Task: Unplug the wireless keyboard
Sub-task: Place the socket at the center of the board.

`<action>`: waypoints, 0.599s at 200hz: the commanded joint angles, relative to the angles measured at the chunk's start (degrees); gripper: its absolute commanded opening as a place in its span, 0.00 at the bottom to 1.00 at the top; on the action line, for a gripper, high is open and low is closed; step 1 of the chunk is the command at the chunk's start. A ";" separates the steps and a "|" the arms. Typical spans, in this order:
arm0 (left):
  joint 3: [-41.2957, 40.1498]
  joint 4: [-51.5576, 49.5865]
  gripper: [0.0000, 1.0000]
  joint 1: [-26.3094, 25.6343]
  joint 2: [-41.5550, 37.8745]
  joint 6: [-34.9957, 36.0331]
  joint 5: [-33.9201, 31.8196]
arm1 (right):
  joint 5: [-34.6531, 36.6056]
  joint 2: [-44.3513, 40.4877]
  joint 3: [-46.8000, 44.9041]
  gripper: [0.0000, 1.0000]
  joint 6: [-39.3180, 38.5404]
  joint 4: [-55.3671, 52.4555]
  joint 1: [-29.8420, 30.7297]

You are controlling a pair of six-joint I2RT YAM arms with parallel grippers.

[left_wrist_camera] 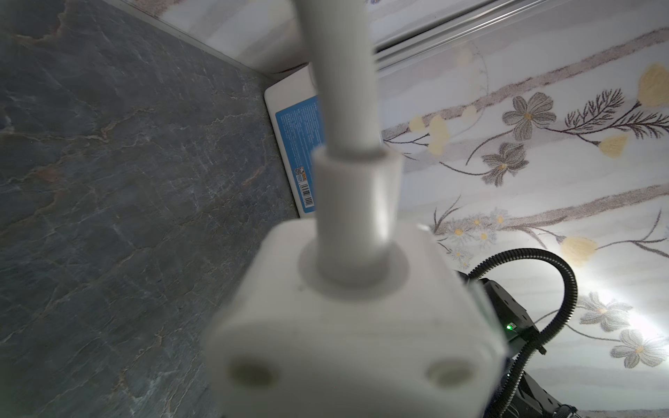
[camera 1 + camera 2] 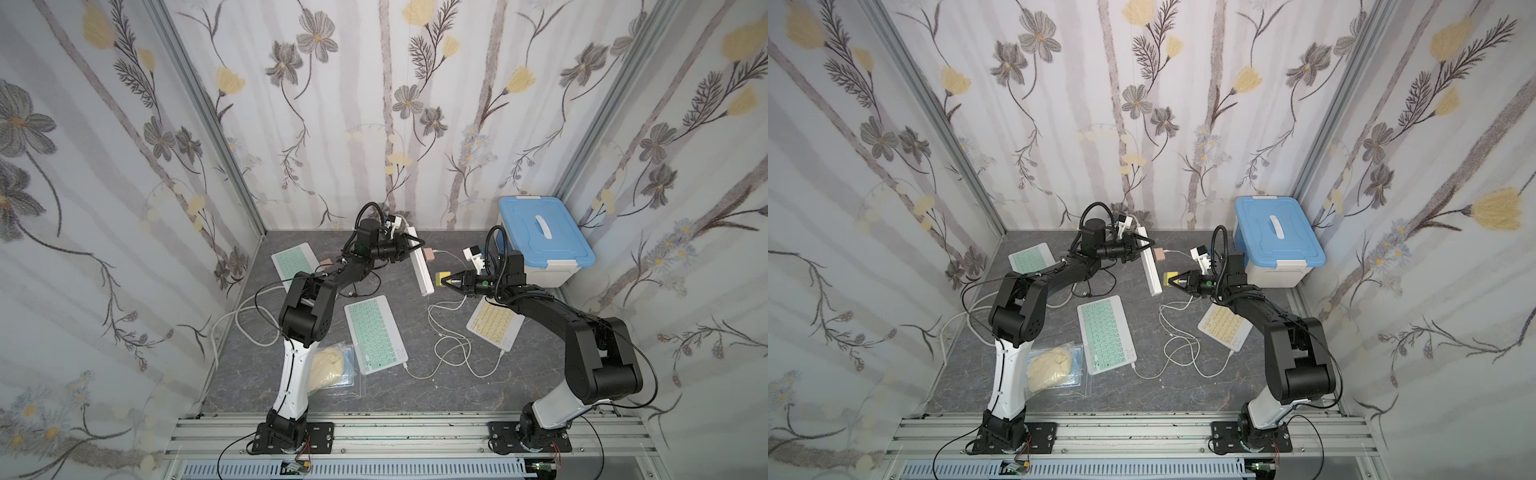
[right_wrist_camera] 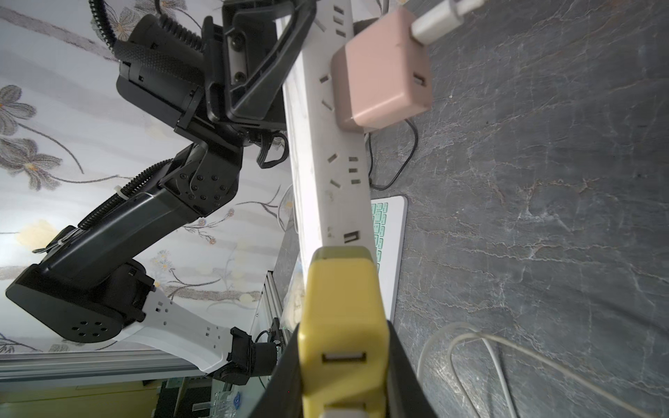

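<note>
Top views both show the left gripper (image 2: 415,243), forearm stretched toward the back wall and wrist turned sideways, with its jaws clamped across the far end of a long white plastic power strip (image 2: 422,271). The strip looks raised off the dark marbled tabletop (image 2: 257,374). A pink cube-shaped charger (image 2: 429,254) sits in a middle socket.

At the strip's near end is a yellow block-shaped plastic charger plug (image 3: 340,300). The right gripper (image 2: 446,282) comes in level from the right with its elbow bent, and its black fingers (image 3: 402,362) are squeezed against the plug's two sides.

Just below that arm, a pale yellow flat wireless keyboard (image 2: 494,322) lies on the tabletop, with a thin white cable (image 2: 453,353) looping off its near corner. I cannot trace which charger that cable feeds.

My judgement is that the plug should be drawn straight out along its prongs, squarely away from the strip's face. The left arm should hold firm as a brace and not twist. Pulling at an angle risks bending the prongs or dragging the strip out of the bracing grip.
</note>
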 commanded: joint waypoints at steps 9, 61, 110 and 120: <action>2.97 -0.32 0.00 0.07 3.48 0.91 -1.16 | 0.88 -4.12 2.80 0.00 -1.23 -0.83 0.54; 5.47 -1.01 0.00 0.24 9.21 -0.46 -1.47 | 1.93 -13.15 11.67 0.00 -0.74 -7.10 0.55; 7.49 -2.86 0.00 0.51 12.77 -0.94 -1.84 | 6.08 -20.44 17.23 0.00 -0.13 -9.11 0.14; 8.09 -4.43 0.00 0.56 13.30 -0.61 -2.21 | 5.62 -21.52 17.73 0.00 0.82 -7.44 0.10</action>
